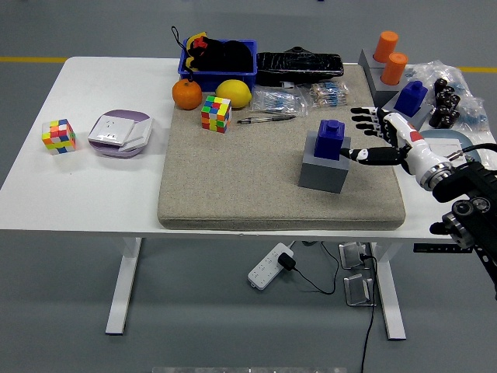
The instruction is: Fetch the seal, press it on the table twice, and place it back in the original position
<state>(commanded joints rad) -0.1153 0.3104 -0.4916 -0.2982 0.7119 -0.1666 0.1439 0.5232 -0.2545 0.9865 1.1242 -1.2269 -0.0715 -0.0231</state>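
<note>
- Right hand, white and black with five fingers, is spread wide and holding nothing, just beside the dark blue block-shaped seal, on the seal's right.
- That seal is sitting on top of its grey box base, which stands on the beige fabric mat covering the white table.
- From where I'm standing it looks like the fetch step, whether the fingertips touch the seal yet I honestly can't tell.
- So by my read nothing is ticked off: grab, two presses on the table and the put-back are all left.
- No stamp marks visible on the mat or table, fwiw.
- Left arm isn't anywhere in sight.
</note>
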